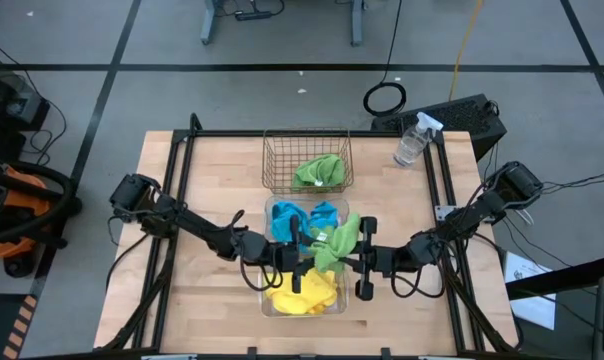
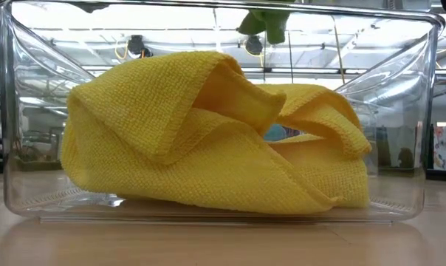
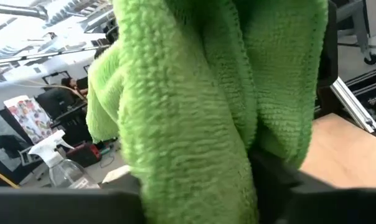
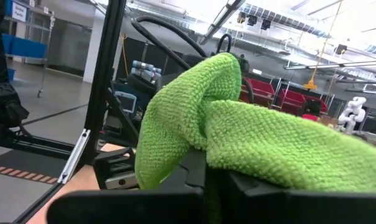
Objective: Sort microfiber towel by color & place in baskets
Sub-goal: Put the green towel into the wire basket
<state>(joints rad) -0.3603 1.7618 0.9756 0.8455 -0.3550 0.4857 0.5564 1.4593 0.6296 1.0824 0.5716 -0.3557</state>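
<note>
A bright green towel [image 1: 337, 242] is held up between my two grippers, above the two clear baskets. Its lower tip shows at the top of the low view [image 2: 266, 24]. My left gripper [image 1: 300, 255] is at its left and my right gripper [image 1: 362, 258] at its right, both shut on it. A second green towel [image 1: 319, 172] lies in the copper wire basket [image 1: 277, 160]. Blue towels [image 1: 300, 218] lie in the middle clear basket [image 1: 269, 212]. Yellow towels [image 2: 208, 133] lie in the near clear basket [image 2: 9, 148]. My left gripper holds the green towel's left part [image 3: 238, 134], level from the table's left; bunched folds rise in front of the fingers, which hide the contact. My right gripper pinches a fold of the towel's right part [image 4: 203, 140], level from the table's right. The towel bulges above the fingers, clear of the baskets.
A clear spray bottle [image 1: 414, 140] stands at the table's far right. The three baskets stand in a row down the table's middle. Bare wood lies to the left [image 1: 197, 190] and right [image 1: 402, 200] of them.
</note>
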